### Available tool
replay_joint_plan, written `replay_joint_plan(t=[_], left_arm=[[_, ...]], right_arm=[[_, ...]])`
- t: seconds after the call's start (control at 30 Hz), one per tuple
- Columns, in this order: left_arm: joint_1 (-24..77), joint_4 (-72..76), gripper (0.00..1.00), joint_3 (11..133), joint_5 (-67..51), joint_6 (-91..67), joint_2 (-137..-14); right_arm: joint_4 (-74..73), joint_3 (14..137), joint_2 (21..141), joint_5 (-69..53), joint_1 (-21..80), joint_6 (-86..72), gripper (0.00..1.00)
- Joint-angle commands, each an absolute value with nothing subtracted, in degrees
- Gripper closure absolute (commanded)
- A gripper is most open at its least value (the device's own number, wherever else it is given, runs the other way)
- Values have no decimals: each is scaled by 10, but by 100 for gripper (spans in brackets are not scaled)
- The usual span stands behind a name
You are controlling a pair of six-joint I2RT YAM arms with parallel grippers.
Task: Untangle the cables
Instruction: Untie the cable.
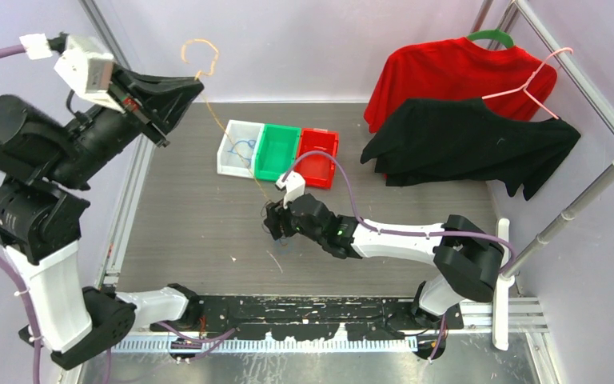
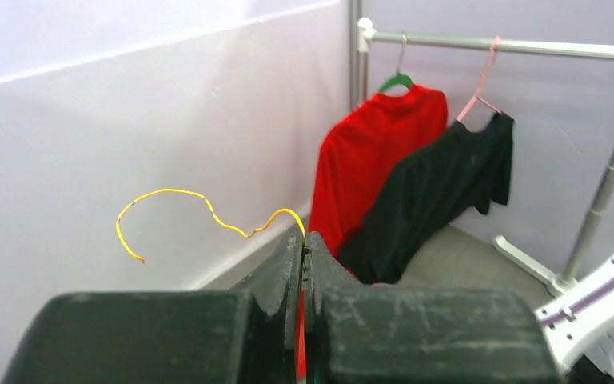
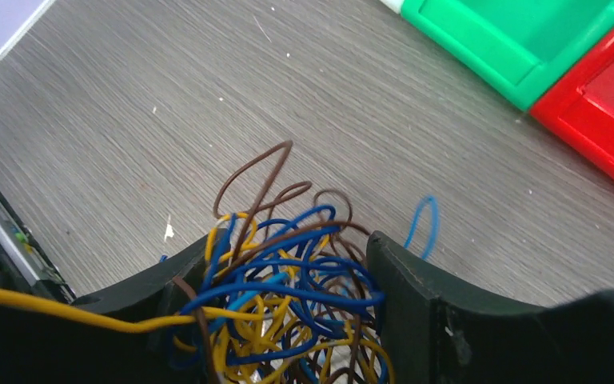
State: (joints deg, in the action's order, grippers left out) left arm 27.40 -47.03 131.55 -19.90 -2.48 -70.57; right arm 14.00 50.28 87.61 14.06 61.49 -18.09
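Yellow wire [image 2: 168,192], thin as string, is pinched between the left fingers [image 2: 284,276], which are pressed together high up on the left. Its free end curls in the air beyond them. The rest slants down to the tangle [image 3: 288,304] of blue, yellow and brown strands above the surface [image 3: 368,104], a little in front of the white bin [image 1: 236,148], where a blue strand lies. The right fingers [image 3: 416,288] stand apart on either side of that tangle, touching its edges. We cannot tell whether they press it.

We judge the wires to be nearly weightless, floppy and smooth-coated. They hold soft bends, slip through a loose pinch, and a hard pull is likely to drag the whole clump or tighten a knot. The best place to take hold looks to us like a single strand where it leaves the bundle, such as the brown loop standing clear at the top, with the clump pinned low.

We find no brand, label or readable writing.
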Motion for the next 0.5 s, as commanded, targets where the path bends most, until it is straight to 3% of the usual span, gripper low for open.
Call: replay_joint_plan(t=[0.0,0.47], left_arm=[[277,-277,100,1267,-112,-2,-648],[277,-229,100,1324,-66,48,-659]], right_arm=[[123,482,855,160,613,-172,32],[122,421,844,172,613,-195,36]])
